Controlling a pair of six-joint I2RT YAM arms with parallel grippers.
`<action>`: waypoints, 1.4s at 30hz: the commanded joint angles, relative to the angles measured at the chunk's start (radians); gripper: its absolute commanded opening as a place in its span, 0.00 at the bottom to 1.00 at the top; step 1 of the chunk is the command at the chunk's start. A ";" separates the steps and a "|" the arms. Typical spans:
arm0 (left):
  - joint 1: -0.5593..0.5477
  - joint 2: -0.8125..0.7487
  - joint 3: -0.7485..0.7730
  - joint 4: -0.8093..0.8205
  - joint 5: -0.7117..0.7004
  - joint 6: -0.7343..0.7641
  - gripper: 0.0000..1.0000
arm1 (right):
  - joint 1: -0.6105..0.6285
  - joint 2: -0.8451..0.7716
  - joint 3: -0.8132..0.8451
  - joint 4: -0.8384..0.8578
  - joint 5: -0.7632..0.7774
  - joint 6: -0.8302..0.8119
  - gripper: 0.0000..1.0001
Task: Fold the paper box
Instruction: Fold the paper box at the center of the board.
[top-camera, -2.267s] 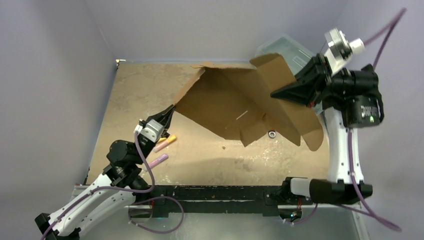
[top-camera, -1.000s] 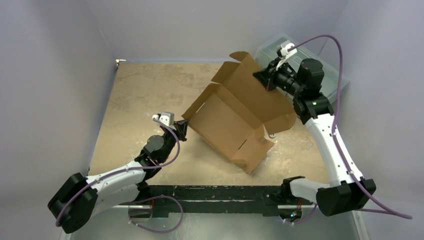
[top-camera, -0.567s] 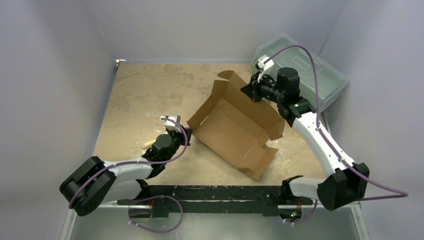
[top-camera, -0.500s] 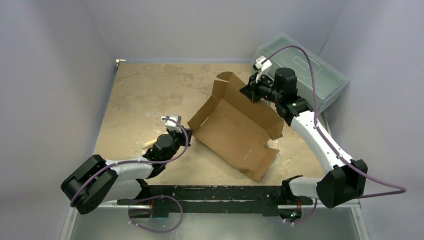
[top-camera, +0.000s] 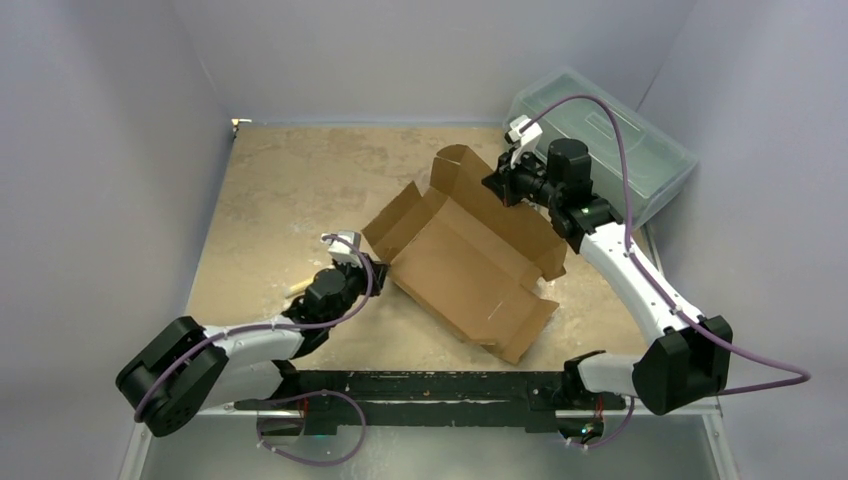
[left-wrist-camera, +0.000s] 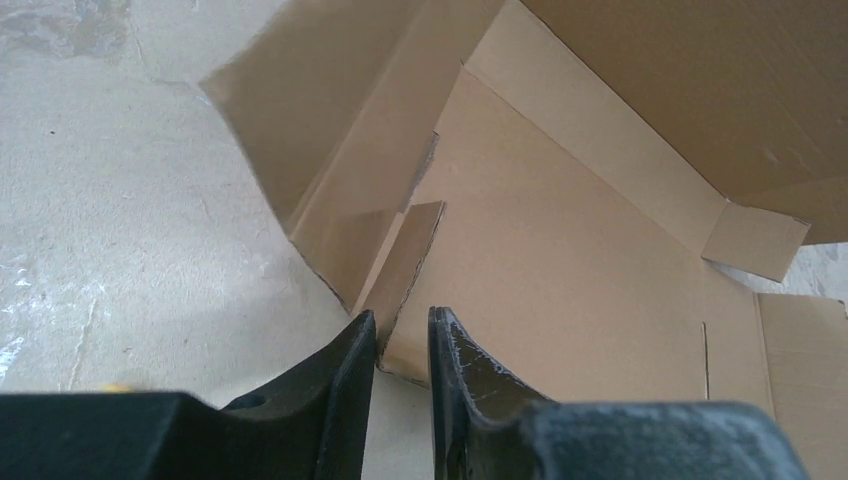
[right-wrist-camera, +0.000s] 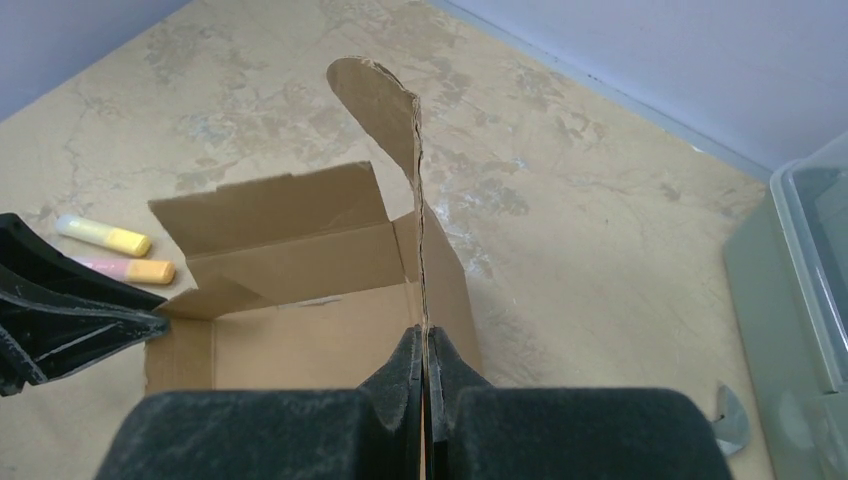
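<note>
Left of toolbox (top-camera: 655, 160), paper box (top-camera: 465, 265)

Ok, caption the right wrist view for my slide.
Right claw pinching an upright flap of the paper box, two highlighters lying beyond it.

Plain lavender walls (top-camera: 100, 120) on three sides, mottled, stained beige tabletop (top-camera: 300, 180), soft even light

Translucent toolbox (top-camera: 655, 165) at far right; yellow marker (right-wrist-camera: 100, 236) beside pink marker (right-wrist-camera: 125, 268)
</note>
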 joint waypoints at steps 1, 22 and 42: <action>0.003 -0.057 0.020 -0.075 0.056 -0.024 0.27 | -0.001 -0.007 -0.005 0.073 -0.023 -0.028 0.00; 0.231 0.020 0.848 -0.990 0.313 0.480 0.88 | -0.001 0.006 0.000 0.045 -0.075 -0.104 0.00; 0.314 0.529 1.096 -0.971 0.556 0.479 0.75 | -0.001 0.006 -0.002 0.046 -0.089 -0.116 0.00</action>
